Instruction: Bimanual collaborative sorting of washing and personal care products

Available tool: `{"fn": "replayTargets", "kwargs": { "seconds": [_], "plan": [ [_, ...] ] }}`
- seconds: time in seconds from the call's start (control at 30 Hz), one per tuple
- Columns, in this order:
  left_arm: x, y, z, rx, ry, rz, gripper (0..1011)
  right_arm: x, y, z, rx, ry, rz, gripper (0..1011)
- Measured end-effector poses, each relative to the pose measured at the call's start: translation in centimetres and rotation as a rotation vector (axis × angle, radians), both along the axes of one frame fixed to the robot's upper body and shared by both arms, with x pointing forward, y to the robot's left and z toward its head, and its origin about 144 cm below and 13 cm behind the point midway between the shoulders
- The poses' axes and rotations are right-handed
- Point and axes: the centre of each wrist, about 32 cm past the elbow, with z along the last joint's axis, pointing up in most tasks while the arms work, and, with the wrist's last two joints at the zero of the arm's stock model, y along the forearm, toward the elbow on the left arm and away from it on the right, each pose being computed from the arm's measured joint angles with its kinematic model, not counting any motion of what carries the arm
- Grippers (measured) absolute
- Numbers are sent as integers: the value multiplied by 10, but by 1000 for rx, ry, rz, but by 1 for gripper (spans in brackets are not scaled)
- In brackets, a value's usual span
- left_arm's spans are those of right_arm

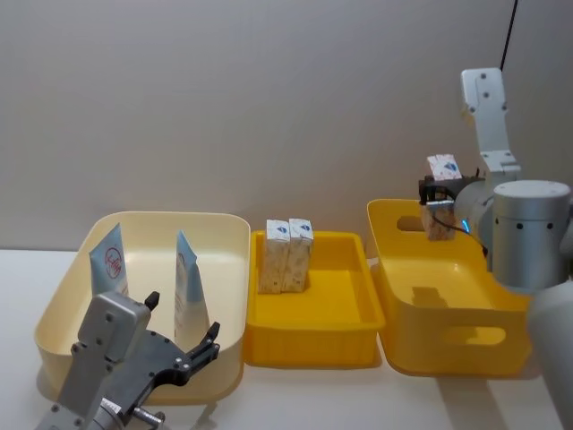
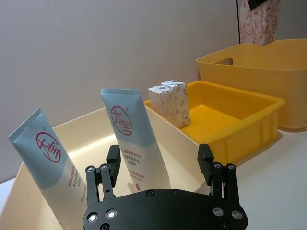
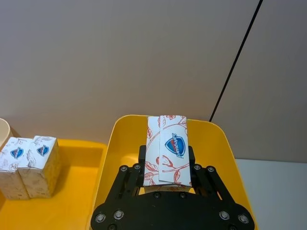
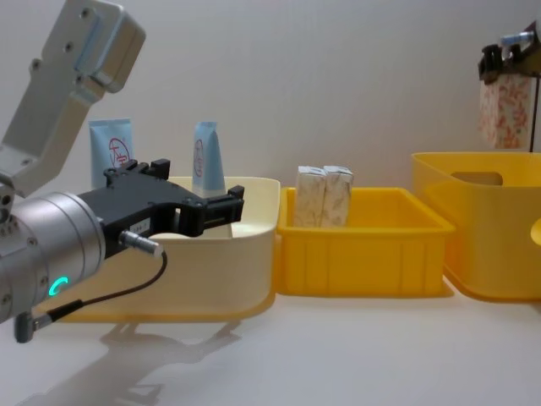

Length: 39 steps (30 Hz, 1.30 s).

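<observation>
Two light-blue-and-white tubes (image 1: 109,260) (image 1: 188,287) with a round red logo stand upright in the cream bin (image 1: 170,217). Two white cartons (image 1: 286,255) stand side by side at the back left of the middle yellow tray (image 1: 313,349). My right gripper (image 1: 439,193) is shut on a third carton (image 3: 168,139), which hangs upright over the back of the right yellow bin (image 1: 448,340). My left gripper (image 1: 183,318) is open at the cream bin's front edge, facing the nearer tube (image 2: 129,134) with nothing between its fingers (image 2: 205,158).
The three bins stand in a row on the white table, close to a plain wall. The chest view shows the held carton (image 4: 505,110) just above the right bin's rim (image 4: 473,161). Bare table lies in front of the bins.
</observation>
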Motion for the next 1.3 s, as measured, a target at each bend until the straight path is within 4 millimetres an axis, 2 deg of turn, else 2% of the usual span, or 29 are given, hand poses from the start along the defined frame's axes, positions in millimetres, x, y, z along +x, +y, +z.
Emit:
{"fn": "replayTargets", "kwargs": {
  "seconds": [0.53,1.3],
  "plan": [
    [0,0,0,0,0,0,1002,9,-3,-5,15,129,-39,408],
    [0,0,0,0,0,0,1002,11,-4,-10,28,184,-50,408]
  ]
}}
